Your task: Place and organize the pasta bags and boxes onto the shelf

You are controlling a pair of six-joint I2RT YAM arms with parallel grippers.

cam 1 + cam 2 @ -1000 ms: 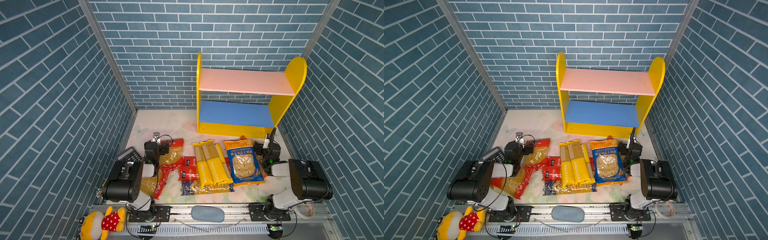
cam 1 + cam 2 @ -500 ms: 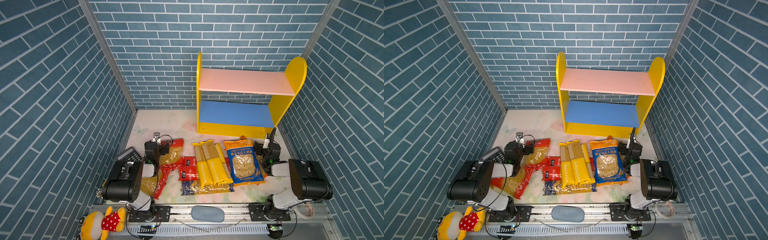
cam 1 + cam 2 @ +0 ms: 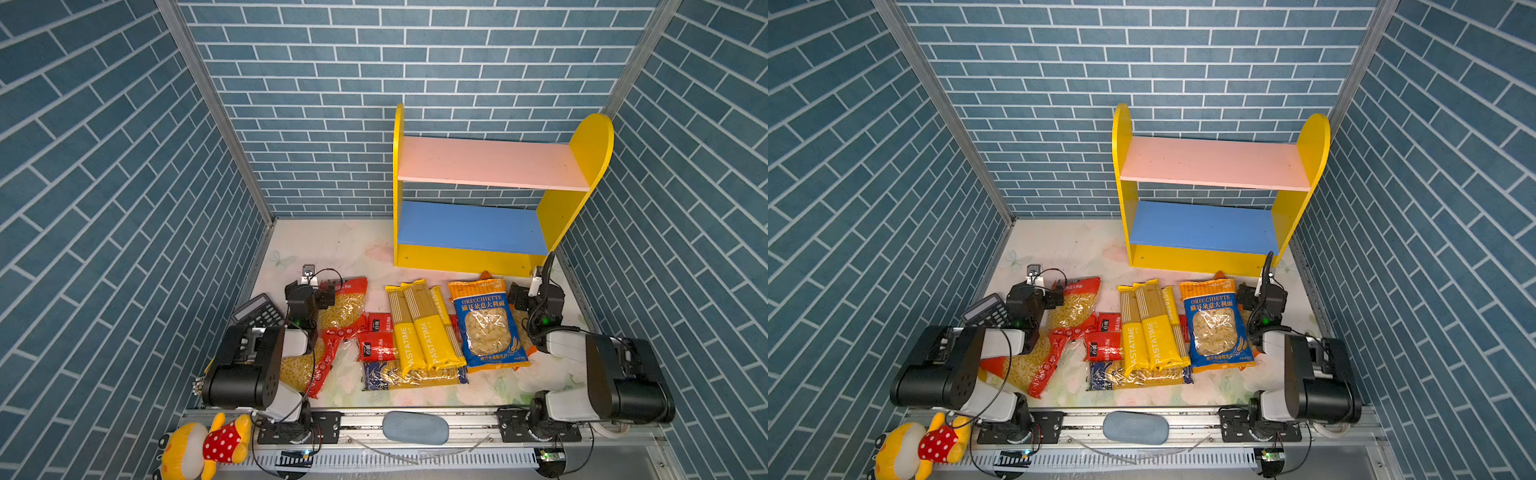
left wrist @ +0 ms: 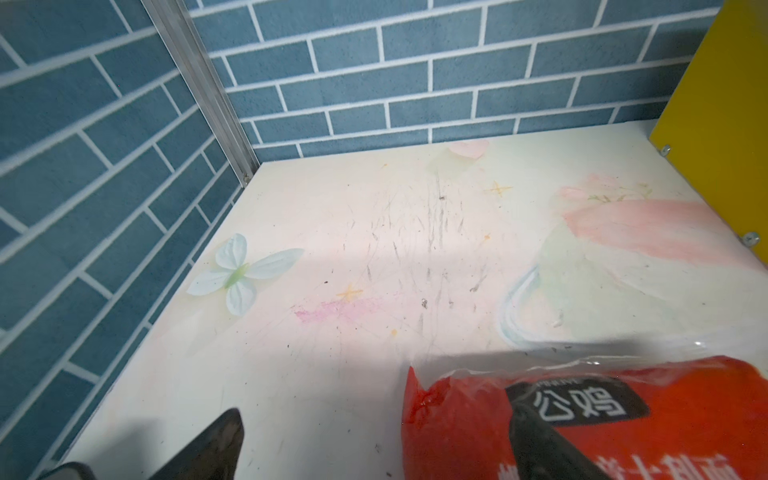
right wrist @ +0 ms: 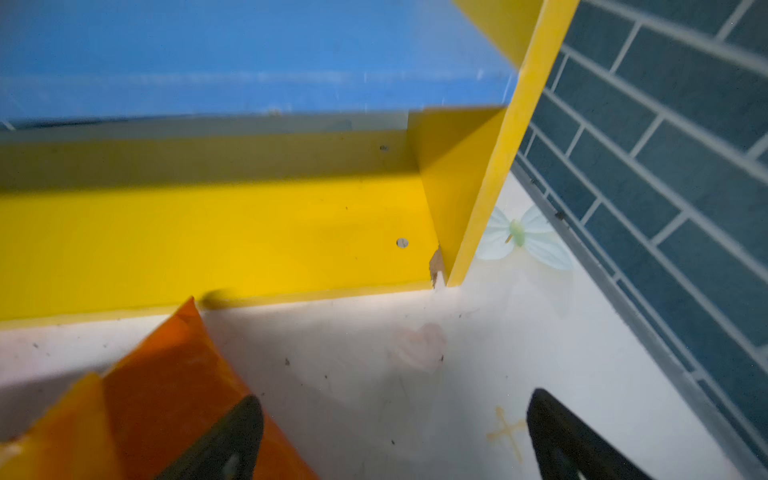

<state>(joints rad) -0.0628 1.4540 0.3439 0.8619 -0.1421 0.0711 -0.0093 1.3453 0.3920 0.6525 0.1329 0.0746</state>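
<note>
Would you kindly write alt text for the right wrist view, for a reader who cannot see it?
The right gripper, jaws open and empty, hovers over the table in front of the shelf, whose yellow base strip and blue lower board fill much of the view. An orange bag lies by one finger; a blue brick wall stands beside the shelf.

Left arm (image 3: pixel 245 365) and right arm (image 3: pixel 619 374): chunky black motor housings, white link shells, black bases bolted to a silver rail (image 3: pixel 361 419). Thin black cables loop at the wrists, with a green LED (image 3: pixel 543 321) lit near each. Right gripper (image 5: pixel 395 397) fingers black, wedge-shaped.
</note>
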